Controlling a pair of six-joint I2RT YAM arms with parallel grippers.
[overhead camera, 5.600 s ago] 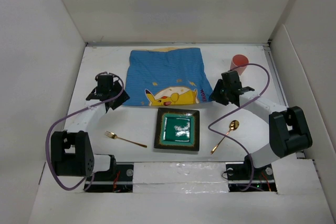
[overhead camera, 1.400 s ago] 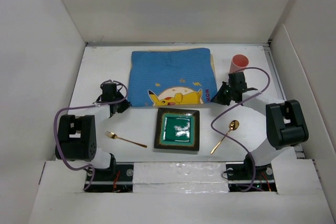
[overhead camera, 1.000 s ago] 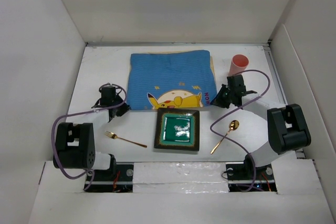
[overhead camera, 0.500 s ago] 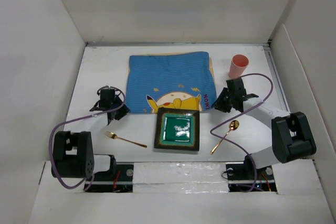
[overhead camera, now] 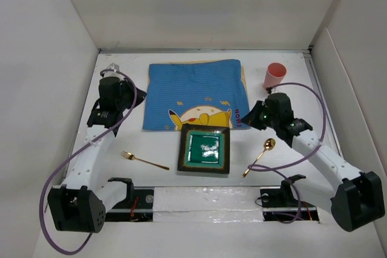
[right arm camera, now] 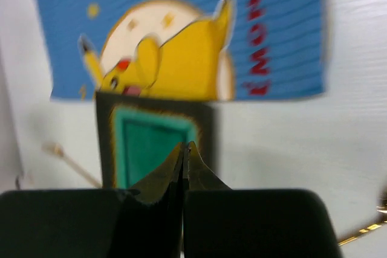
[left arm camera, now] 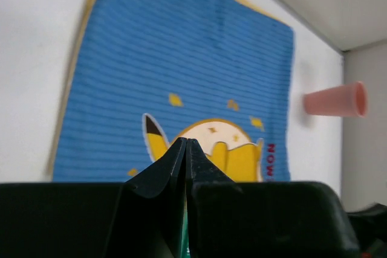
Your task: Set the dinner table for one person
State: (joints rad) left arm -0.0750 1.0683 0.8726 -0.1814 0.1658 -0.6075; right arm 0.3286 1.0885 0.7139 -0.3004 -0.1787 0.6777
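Top view: the bench fills the enclosure floor and carries every item. A blue striped mat is seen lying flat at 12 o'clock of a green square plate, whose far edge meets the mat's near hem. A gold fork is noted at 9 o'clock of the plate and a gold spoon at 3 o'clock, each apart from it on bare bench. A pink cup stands at 3 o'clock of the mat, near its far corner. The left tool is held at the mat's 9 o'clock edge, the right tool at its 4 o'clock corner. Left wrist view: the left tool is seen pinched tip to tip with nothing gripped; the mat and cup lie beyond it. Right wrist view, blurred: the right tool is likewise closed and empty, over the plate where it meets the mat. Progress is judged early: the mat is spread, while plate, fork, spoon and cup are not yet arranged on or around it.
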